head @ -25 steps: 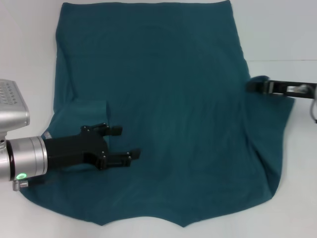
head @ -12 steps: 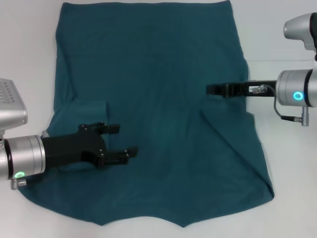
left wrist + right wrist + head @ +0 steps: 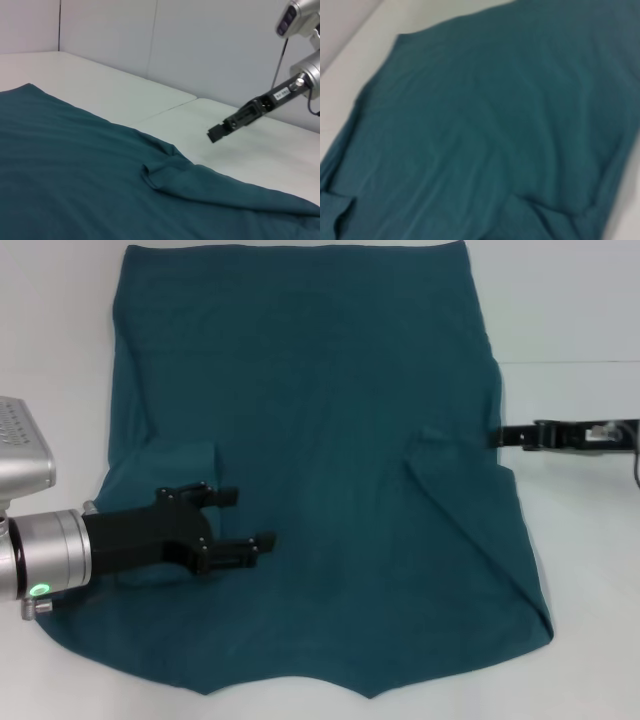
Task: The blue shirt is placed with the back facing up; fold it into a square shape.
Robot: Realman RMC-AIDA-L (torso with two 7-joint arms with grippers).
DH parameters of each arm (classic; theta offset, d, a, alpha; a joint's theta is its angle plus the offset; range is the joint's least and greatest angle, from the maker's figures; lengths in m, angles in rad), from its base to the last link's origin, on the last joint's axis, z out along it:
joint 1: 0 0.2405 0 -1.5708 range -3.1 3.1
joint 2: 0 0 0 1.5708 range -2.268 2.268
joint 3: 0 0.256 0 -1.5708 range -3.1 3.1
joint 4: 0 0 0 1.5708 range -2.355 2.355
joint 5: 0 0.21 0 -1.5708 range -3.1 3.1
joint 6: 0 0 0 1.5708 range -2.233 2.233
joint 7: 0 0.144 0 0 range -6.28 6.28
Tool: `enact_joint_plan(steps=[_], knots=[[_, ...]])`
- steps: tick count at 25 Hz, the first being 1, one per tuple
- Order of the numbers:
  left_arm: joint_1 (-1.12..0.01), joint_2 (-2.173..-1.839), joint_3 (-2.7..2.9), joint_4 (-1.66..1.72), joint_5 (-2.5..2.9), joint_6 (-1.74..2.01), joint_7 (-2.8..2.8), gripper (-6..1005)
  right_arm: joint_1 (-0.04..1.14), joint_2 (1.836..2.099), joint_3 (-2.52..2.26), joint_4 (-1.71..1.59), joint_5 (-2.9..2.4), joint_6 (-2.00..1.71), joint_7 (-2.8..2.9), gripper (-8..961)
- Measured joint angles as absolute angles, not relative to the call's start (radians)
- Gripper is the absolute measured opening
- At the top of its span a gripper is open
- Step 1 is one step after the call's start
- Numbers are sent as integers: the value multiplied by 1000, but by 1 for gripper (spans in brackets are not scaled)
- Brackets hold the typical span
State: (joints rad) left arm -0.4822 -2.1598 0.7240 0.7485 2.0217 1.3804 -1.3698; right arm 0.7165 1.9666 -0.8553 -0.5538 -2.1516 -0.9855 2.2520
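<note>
A large dark teal-blue cotton shirt [image 3: 320,440] lies flat, both sleeves folded inward. Left gripper [image 3: 250,519] hovers over it, fingers spread; right gripper [image 3: 497,437] at its right edge, finger state unclear.

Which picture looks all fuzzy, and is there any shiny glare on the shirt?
Right wrist view: fuzziest, the blue shirt is soft and smeary with no crisp edges. Head view: sharp, even light, no glare on the shirt, only a faint shadow under the left gripper. Left wrist view: fairly clear, the folded sleeve's creases show, and the right gripper hangs over the table.
</note>
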Motion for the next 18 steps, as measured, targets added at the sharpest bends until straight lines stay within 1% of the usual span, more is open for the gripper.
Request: enact_joint_plan(steps=[5, 11, 18], knots=[[-484, -2161, 724, 747, 2022, 1379, -1370, 874, 685, 1957, -854, -553, -2152, -1018, 2278, 736], [-484, -2161, 724, 747, 2022, 1379, -1370, 874, 667, 1953, -852, -550, -2153, -1084, 2282, 736], [-483, -2161, 724, 747, 2022, 1379, -1370, 875, 639, 1941, -824, -547, -2154, -1172, 2290, 737]])
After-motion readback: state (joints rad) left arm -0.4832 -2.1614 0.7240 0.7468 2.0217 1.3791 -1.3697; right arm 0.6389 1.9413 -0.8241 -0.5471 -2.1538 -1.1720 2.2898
